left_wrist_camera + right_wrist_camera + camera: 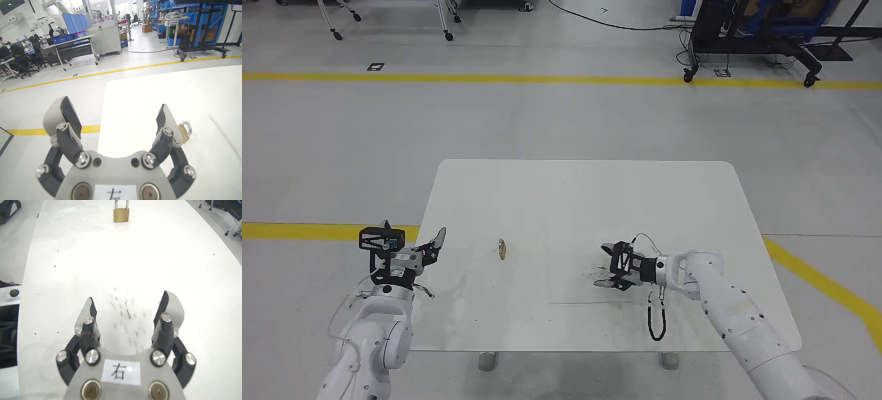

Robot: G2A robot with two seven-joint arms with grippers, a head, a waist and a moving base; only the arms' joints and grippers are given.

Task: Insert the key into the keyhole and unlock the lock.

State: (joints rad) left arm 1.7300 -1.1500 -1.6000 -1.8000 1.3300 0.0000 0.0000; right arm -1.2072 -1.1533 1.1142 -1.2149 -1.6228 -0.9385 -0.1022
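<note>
A brass padlock with a silver shackle rests on the white table, left of centre. In the left wrist view the padlock sits just beyond one fingertip of my left gripper. That gripper hovers open and empty at the table's left edge. My right gripper is open, low over the table's middle and pointing toward the padlock, which lies well ahead of it. A thin silvery key lies on a scuffed patch between the open fingers of the right gripper.
The table's left edge runs under my left gripper, with a yellow floor line beyond it. Small dark specks dot the tabletop. The far half of the table is bare.
</note>
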